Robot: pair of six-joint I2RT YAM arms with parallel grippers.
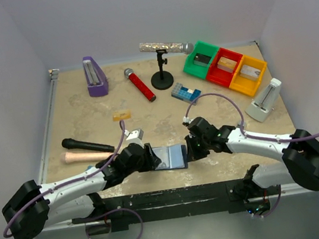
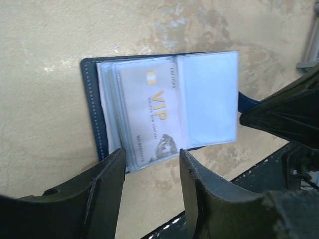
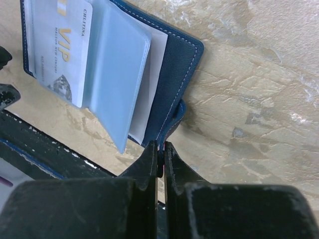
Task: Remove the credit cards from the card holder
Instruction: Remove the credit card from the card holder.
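Open on the beige stone-pattern table [image 1: 87, 115] lay the flat dark-blue bifold card holder [image 1: 170, 156], between the two claws.

Right gripper [image 3: 160, 152]: jaws fully closed, pinching the holder's small dark closure tab [image 3: 178, 112] at the holder's right edge.

Left gripper [image 2: 151, 157]: jaws roughly half apart at the holder's near-left edge, straddling the end of a silver-grey "VIP" credit card [image 2: 149, 112]. No contact of the pads with card or sleeve was visible, so nothing judged held.

Contents: the VIP card sat inside the holder's clear plastic sleeves [image 2: 207, 97]. The neighbouring sleeve looked empty, and more sleeves were stacked beneath with contents unreadable. A small gold-tan flat card [image 1: 122, 115] lay on the table beyond the holder, to its left, judged already out. Well beyond the holder, to its right, green [image 1: 189, 65], red [image 1: 216, 79] and orange [image 1: 240, 88] bins each held one small block.

Risks, judged:
- The left jaws might close on sleeve and card together, so the sleeve page would lift instead of the card sliding free.
- The anchor was only the tab, so a pull could slip it out or drag the whole holder.
- The loose sleeve page stood raised and might flop over the card.
- The holder lay just beside the table's near edge and could be pushed off it.
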